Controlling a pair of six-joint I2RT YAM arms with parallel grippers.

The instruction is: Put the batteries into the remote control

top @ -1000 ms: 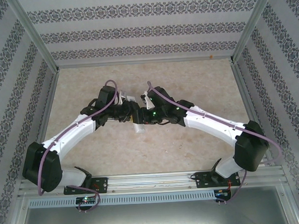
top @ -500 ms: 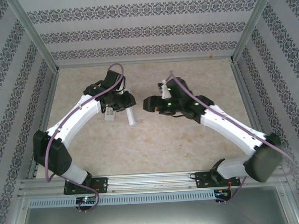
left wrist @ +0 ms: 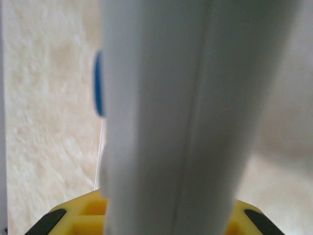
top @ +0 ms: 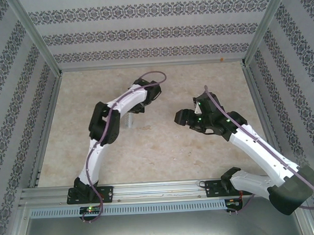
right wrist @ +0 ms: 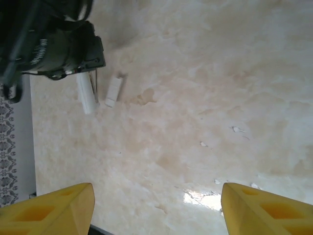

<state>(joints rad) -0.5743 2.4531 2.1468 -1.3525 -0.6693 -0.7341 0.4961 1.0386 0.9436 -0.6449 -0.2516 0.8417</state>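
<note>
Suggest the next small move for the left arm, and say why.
Probably lower the left gripper and lay the remote control flat on the table. That gripper is shut on it over the tabletop, while the right gripper hangs open and empty, well apart, so no hand-off looks set up.

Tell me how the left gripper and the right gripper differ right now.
On the left gripper the fingers are shut; on the right gripper they stand open. The left gripper grips the white remote control; the right gripper holds nothing. Both have yellow fingers.
</note>
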